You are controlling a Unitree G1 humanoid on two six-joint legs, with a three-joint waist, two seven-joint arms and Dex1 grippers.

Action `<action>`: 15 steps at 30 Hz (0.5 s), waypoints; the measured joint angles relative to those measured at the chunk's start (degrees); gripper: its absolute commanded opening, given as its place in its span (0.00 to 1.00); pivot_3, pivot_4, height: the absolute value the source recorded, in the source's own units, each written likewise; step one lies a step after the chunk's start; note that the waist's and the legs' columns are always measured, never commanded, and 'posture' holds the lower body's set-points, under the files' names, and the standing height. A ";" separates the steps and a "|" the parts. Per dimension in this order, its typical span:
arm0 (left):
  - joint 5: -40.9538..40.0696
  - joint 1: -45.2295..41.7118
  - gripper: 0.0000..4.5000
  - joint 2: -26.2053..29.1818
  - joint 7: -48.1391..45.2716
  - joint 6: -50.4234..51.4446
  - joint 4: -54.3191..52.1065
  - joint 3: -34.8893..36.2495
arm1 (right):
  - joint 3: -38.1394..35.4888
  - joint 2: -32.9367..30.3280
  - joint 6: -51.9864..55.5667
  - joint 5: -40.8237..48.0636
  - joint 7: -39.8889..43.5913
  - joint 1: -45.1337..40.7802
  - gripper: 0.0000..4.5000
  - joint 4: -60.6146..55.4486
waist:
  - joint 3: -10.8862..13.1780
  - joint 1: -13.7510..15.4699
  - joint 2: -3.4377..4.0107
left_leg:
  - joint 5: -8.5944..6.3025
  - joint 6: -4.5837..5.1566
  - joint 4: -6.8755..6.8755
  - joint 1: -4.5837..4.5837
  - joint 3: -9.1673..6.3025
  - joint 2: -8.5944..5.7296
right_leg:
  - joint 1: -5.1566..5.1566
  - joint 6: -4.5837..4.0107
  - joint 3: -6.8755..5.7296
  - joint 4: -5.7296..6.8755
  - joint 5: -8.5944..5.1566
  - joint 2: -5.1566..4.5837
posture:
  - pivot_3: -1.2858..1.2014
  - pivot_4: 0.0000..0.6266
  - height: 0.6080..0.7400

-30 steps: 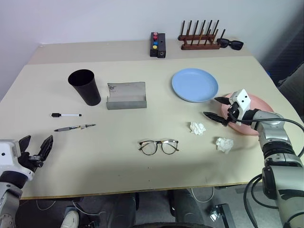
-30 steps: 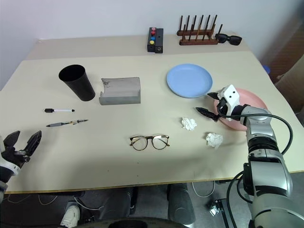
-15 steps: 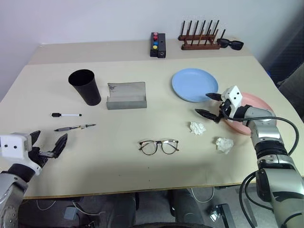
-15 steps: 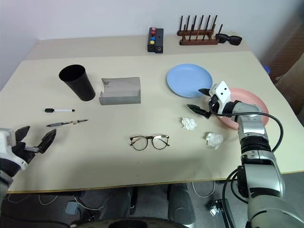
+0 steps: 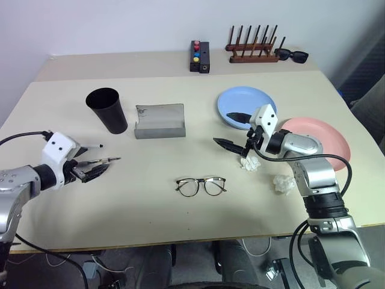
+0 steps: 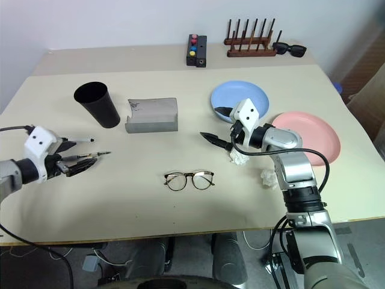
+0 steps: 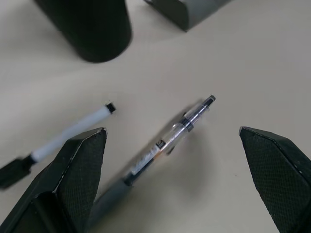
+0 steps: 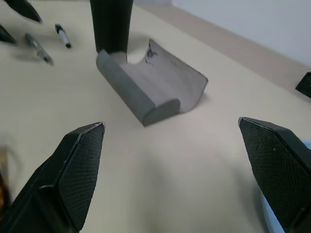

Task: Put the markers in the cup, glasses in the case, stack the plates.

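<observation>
Two grippers hung over the beige table [image 5: 150,205] in the left eye view, both with fingers spread and holding nothing. The left gripper [image 5: 90,170] hovered just at the thin grey marker [image 5: 96,161], with the white marker [image 5: 90,146] just beyond it and the black cup [image 5: 107,110] farther off. The right gripper [image 5: 234,131] hung above the table between the grey case [image 5: 159,121] and the blue plate [image 5: 245,107], the pink plate [image 5: 316,138] behind its wrist, a crumpled tissue [image 5: 249,162] under it and the glasses [image 5: 201,185] nearer the robot.

From the left wrist, the spread fingers [image 7: 77,165] framed the grey marker [image 7: 170,138], the white marker [image 7: 73,133] lying beside one finger and the cup [image 7: 92,26] ahead.

From the right wrist, the parted fingers [image 8: 80,160] faced the open case [image 8: 148,92], the cup [image 8: 112,22] standing behind it, both markers [image 8: 62,36] beyond.
</observation>
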 measured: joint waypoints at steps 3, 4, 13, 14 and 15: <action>1.33 -5.40 0.99 -0.06 -4.12 0.40 4.88 -5.32 | 1.57 1.47 2.15 0.68 -1.14 1.67 1.00 -2.84 | 0.00 -0.14 0.00 | 0.00 0.00 0.03 0.00 0.00 0.00 | -0.02 0.01 0.00 0.05 0.01 0.00 | 0.52 0.24 0.99; 1.69 -6.29 0.94 -0.06 -5.07 0.48 5.72 -6.29 | 2.04 1.73 2.59 0.70 -1.48 1.75 1.00 -3.47 | 0.00 -0.27 0.00 | 0.00 0.01 0.03 0.00 0.00 0.00 | -0.03 0.02 0.00 0.06 0.01 0.00 | 0.52 0.24 0.99; 4.78 -11.89 0.01 -0.70 -10.37 -0.13 12.07 -10.70 | 3.46 2.51 6.07 3.73 -1.46 2.43 1.00 -8.71 | 0.00 -0.10 -0.01 | 0.00 0.01 0.03 0.00 0.00 0.01 | -0.03 0.04 0.00 0.07 0.01 0.00 | 0.52 0.24 0.99; 4.85 -11.89 0.00 -0.74 -10.49 -0.25 12.10 -10.70 | 4.08 2.48 6.55 4.24 -0.95 2.75 1.00 -9.51 | 0.00 -0.09 0.00 | 0.00 0.01 0.03 0.00 0.00 0.01 | -0.03 0.04 0.00 0.07 0.01 0.00 | 0.52 0.24 0.99; 4.97 -11.89 0.00 -0.77 -10.52 -0.33 12.11 -10.69 | 4.72 2.49 7.01 4.53 -0.66 2.94 1.00 -10.07 | 0.00 -0.09 -0.01 | 0.00 0.01 0.03 0.00 0.00 0.01 | -0.03 0.04 0.00 0.07 0.01 0.00 | 0.52 0.24 0.99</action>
